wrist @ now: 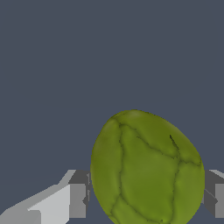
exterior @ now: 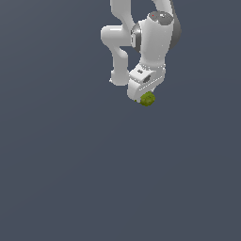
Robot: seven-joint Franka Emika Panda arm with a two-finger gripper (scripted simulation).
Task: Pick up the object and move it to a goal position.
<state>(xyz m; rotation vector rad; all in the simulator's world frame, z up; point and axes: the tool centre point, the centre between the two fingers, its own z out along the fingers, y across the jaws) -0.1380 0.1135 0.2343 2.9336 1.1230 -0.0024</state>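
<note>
Between our gripper's (wrist: 146, 192) fingers sits the object (wrist: 146, 168), clamped at both flanks; its long axis runs outward beyond the tips.

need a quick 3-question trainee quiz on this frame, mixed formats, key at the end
1. True or false: the blob sits between the fingers of the gripper.
2. Multiple choice: what colour is the blob? A) red B) olive green C) blue
3. Fill in: in the exterior view, the blob shows at the tip of the white ____.

Key: 1 true; 2 B; 3 gripper. In the wrist view a finger presses each side of the blob, so the gripper looks shut on it. No goal marker shows in either view.
</note>
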